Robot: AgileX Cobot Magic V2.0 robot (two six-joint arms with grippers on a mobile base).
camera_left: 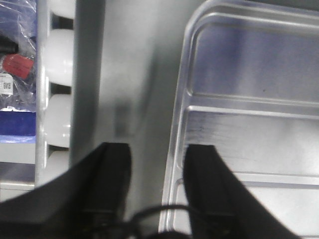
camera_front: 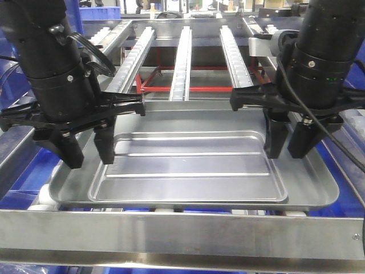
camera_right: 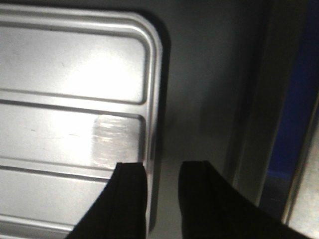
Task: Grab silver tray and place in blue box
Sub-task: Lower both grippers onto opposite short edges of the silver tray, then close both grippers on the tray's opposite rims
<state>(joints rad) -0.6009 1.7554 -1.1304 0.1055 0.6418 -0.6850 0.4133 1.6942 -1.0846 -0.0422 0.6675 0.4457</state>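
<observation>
The silver tray [camera_front: 188, 165] lies flat in the middle of the front view, shiny, with a wide flat border and a recessed panel with two long ridges. My left gripper [camera_front: 86, 154] is open over its left side. In the left wrist view [camera_left: 158, 152] one finger is over the flat border and the other over the recessed panel [camera_left: 249, 74]. My right gripper [camera_front: 288, 145] is open over the tray's right side and straddles the panel's edge the same way [camera_right: 164, 169]. Neither holds anything. Blue plastic [camera_front: 20, 182] shows below the tray on both sides; I cannot tell whether it is the blue box.
Three steel roller rails [camera_front: 182, 57] run away behind the tray over a red frame [camera_front: 171, 88]. A steel crossbar [camera_front: 182, 228] spans the front. White rollers [camera_left: 57, 64] line the tray's left side. Blue bins [camera_front: 100, 12] stand at the back.
</observation>
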